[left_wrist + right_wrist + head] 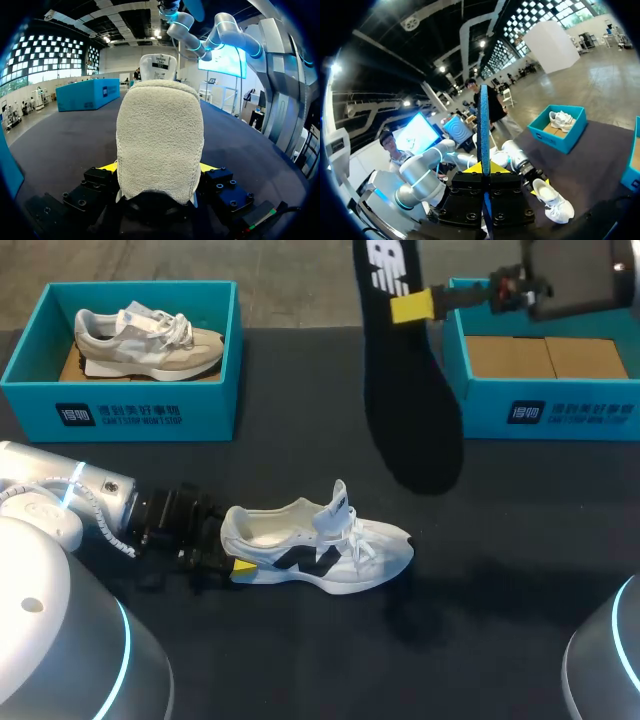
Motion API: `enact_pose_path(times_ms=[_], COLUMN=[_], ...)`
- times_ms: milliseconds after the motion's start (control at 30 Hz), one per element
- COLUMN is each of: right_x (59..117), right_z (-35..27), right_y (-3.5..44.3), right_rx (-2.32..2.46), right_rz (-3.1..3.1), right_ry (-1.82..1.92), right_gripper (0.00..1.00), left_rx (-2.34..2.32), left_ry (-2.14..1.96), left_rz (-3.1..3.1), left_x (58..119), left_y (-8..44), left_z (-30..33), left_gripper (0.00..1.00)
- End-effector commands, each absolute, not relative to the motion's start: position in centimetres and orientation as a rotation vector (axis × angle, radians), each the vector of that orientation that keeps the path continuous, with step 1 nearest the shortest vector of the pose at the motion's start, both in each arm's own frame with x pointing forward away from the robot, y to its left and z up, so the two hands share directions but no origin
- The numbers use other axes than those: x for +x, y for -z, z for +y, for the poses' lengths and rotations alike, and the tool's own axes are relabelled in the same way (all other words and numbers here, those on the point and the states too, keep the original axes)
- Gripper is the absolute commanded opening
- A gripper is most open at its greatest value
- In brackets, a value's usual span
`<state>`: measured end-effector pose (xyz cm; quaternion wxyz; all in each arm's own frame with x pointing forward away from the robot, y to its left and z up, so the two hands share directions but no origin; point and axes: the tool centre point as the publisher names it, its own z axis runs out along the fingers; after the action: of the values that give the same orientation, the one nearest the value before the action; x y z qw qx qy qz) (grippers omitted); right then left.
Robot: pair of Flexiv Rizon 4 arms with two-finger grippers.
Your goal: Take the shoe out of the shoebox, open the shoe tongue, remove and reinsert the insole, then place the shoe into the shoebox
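Observation:
A white shoe (320,545) with black side marks lies on the dark table, toe pointing right, tongue raised. My left gripper (240,565) is shut on its heel. In the left wrist view the fleecy heel (160,145) fills the space between the yellow tips of the left gripper (159,167), which press on both sides. My right gripper (412,306) is shut on a black insole (410,390) and holds it high above the table, right of the shoe. The right wrist view shows the insole (484,130) edge-on in the right gripper (484,170), with the white shoe (552,200) below.
A teal shoebox (120,410) at the back left holds a beige shoe (150,340). Another teal shoebox (560,415) at the back right shows only its cardboard floor. Bare dark table lies in front of the white shoe.

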<state>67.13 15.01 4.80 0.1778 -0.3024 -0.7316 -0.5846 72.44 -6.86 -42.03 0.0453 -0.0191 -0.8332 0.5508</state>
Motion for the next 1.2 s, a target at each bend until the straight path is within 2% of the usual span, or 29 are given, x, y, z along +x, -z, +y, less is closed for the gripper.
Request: enact_pose_path(times_ms=[33, 433, 1200], right_x=[64.9, 61.5, 60.1], right_z=[12.1, 12.3, 13.4], right_y=[-5.5, -5.4, -5.0], right_rx=[-0.943, -0.985, -1.038], right_rz=[-2.078, -1.991, -1.917], right_ry=[1.667, 1.703, 1.751], right_gripper=[0.00, 0.00, 0.00], left_rx=[-0.056, -0.056, -0.056], left_ry=[-1.682, -1.682, -1.682], left_rz=[-2.547, -2.547, -2.547], left_x=[72.2, 72.2, 72.2], left_y=[42.6, 42.6, 42.6], left_z=[-6.9, -6.9, -6.9], left_gripper=[0.00, 0.00, 0.00])
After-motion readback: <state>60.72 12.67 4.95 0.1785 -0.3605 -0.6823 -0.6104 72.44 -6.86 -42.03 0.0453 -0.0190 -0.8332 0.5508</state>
